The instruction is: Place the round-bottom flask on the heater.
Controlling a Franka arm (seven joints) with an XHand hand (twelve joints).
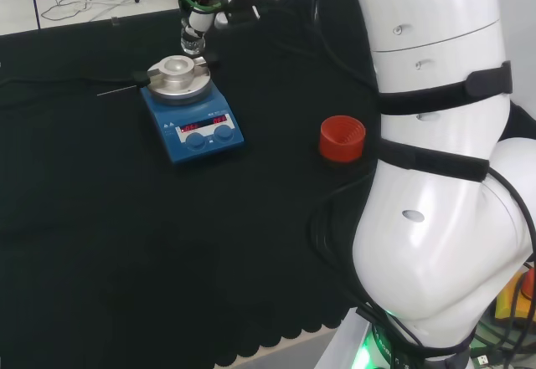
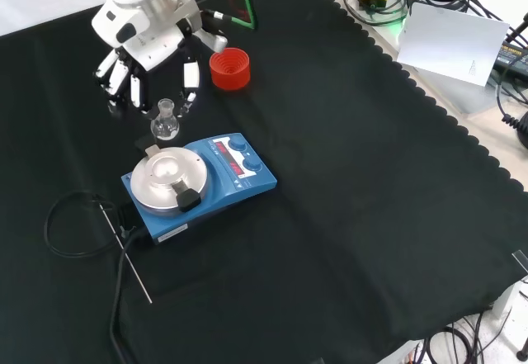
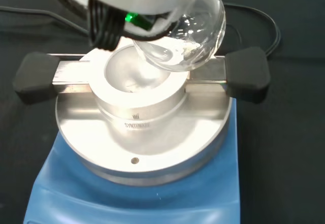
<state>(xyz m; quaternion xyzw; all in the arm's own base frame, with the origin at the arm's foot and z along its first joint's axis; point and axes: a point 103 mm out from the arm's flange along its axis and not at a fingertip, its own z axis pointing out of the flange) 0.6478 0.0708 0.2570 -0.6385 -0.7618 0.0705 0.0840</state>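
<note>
Front view: the black and white robot hand (image 2: 148, 54) is seen at the top left, its fingers (image 2: 190, 77) curled down around the small clear glass round-bottom flask (image 2: 165, 122), which is held by its upper part with the neck upright. The flask is suspended just beyond the far edge of the blue stirrer-type heater (image 2: 202, 181), close to its round, brushed-metal top plate (image 2: 165, 181). A raised metal well block with a smooth bowl-shaped hollow (image 3: 137, 79) is seated on the plate, flanked by a flat metal bar with black rubber end grips (image 3: 247, 74). In the wrist view, the glossy spherical bulb (image 3: 185, 33) is positioned over the rim of that hollow. A red ribbed ring stand (image 2: 229, 68) is set on the black cloth (image 2: 371, 215), well apart from the heater.
</note>
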